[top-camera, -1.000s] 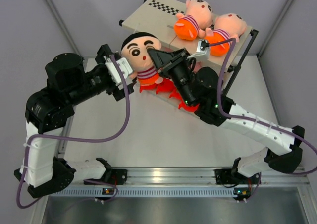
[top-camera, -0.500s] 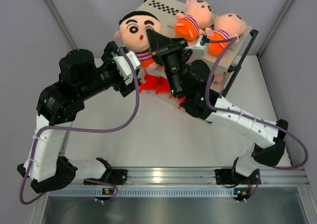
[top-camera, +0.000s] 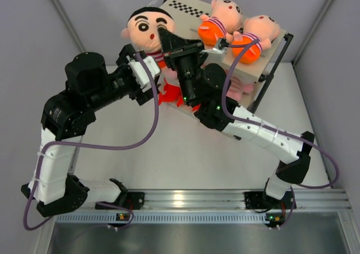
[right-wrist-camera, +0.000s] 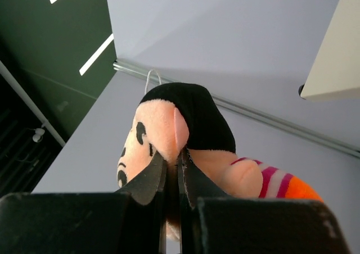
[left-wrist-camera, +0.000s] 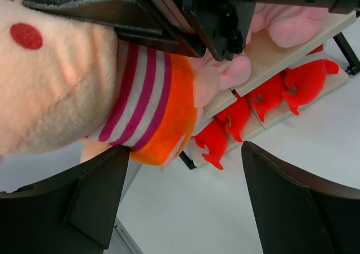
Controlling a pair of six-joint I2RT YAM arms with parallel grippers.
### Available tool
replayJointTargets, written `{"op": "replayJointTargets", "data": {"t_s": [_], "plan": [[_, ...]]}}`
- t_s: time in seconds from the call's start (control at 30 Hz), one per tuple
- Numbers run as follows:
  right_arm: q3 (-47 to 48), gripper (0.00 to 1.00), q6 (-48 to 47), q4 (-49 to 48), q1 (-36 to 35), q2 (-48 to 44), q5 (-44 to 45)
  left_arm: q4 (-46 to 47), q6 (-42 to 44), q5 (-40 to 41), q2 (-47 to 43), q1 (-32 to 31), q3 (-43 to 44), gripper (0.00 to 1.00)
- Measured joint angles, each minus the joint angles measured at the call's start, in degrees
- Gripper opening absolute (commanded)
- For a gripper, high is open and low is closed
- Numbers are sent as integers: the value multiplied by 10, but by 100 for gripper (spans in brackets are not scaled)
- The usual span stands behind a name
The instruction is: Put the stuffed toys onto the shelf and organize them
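My right gripper (top-camera: 163, 39) is shut on the ear of a boy doll (top-camera: 147, 25) and holds it in the air at the left end of the shelf's top board (top-camera: 175, 19). The right wrist view shows the fingertips (right-wrist-camera: 159, 172) pinching the doll's ear (right-wrist-camera: 179, 129). My left gripper (top-camera: 142, 73) is open just below the doll; in its view the doll's striped shirt and orange shorts (left-wrist-camera: 154, 99) hang beyond the left finger (left-wrist-camera: 95, 198), not gripped. Two more boy dolls (top-camera: 222, 19) (top-camera: 256, 35) lie on the top board. A pink plush (left-wrist-camera: 292, 26) lies on the middle board.
Red plush shapes (left-wrist-camera: 270, 91) lie on the lowest board, also seen under the arms in the top view (top-camera: 169, 96). The shelf's black frame (top-camera: 275, 63) stands at the back right. The right arm's black wrist (left-wrist-camera: 208, 9) crosses close over the left gripper.
My right gripper has lifted the boy doll up and back to the left end of the shelf top. The left arm shifted a little beneath it.
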State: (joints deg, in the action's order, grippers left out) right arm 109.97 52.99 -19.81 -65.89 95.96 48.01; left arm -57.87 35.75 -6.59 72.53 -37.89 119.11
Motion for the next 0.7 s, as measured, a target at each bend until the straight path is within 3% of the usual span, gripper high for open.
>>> {"op": "replayJointTargets", "data": {"t_s": [0.07,0.1,0.2,0.23,0.43,0.7], "plan": [[0,0,9,2,0,3,0,3,-4,3,9,0,0,71],[0,0,13,3,0,3,0,7,-5,8,14,0,0,52],[0,0,20,4,0,2,-1,27,-4,33,27,0,0,17],[0,0,22,6,0,2,-1,34,-3,45,30,0,-1,0],[-16,1,21,0,0,-8,3,52,7,94,35,0,-2,0],[-58,44,-66,-3,2,-57,26,58,52,109,74,0,57,0]]}}
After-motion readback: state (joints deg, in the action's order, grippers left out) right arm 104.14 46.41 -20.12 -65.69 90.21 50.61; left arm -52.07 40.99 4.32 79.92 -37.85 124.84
